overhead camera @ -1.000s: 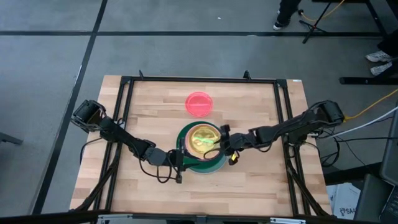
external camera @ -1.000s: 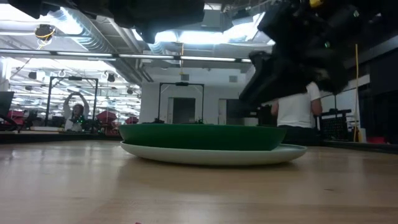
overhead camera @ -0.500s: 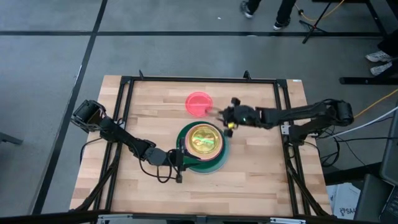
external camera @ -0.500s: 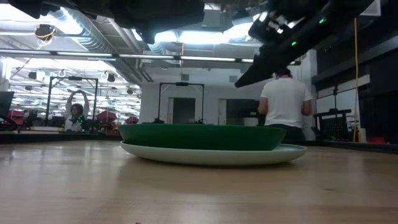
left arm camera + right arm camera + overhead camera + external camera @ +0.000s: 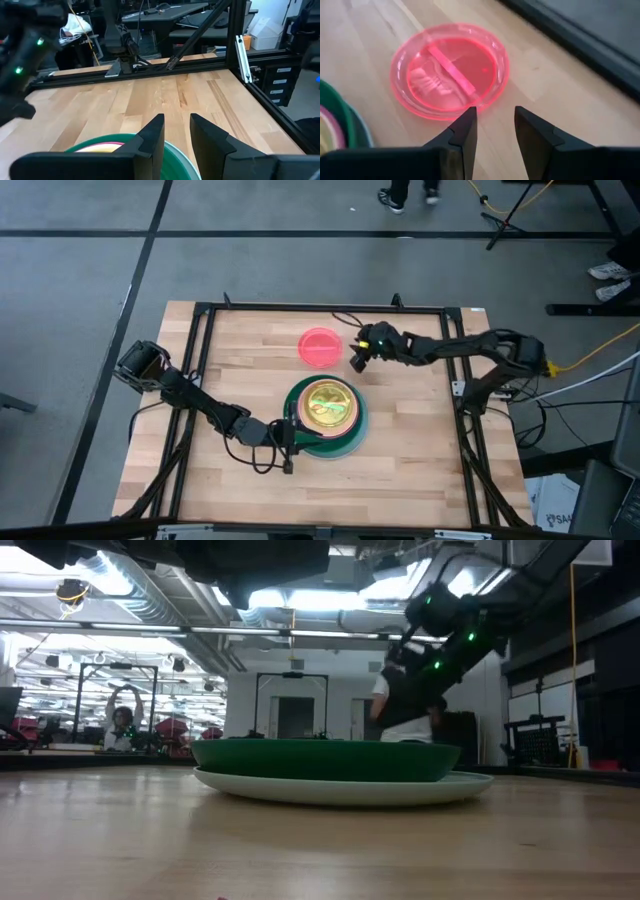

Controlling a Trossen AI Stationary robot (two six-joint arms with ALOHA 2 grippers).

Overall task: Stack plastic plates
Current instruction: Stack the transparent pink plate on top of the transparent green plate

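The stack (image 5: 325, 415) stands mid-table: a pale plate (image 5: 340, 787) on the wood, the dark green plate (image 5: 325, 758) on it, and small yellowish translucent plates (image 5: 325, 402) nested on top. The small pink plate (image 5: 320, 347) lies flat by itself toward the far edge; it also shows as the pink plate (image 5: 450, 70) in the right wrist view. My right gripper (image 5: 357, 360) (image 5: 492, 122) is part open, just right of the pink plate and above the wood. My left gripper (image 5: 290, 435) (image 5: 176, 125) is part open, well above the stack.
Bare wood lies to the left, right and near side of the stack. A black metal frame (image 5: 455, 380) runs along the table's edges. People walk on the floor (image 5: 405, 195) beyond the far edge.
My right gripper has left the stack's right rim, swung toward the far edge, and now hovers beside the pink plate. The stack and the pink plate have stayed where they were.
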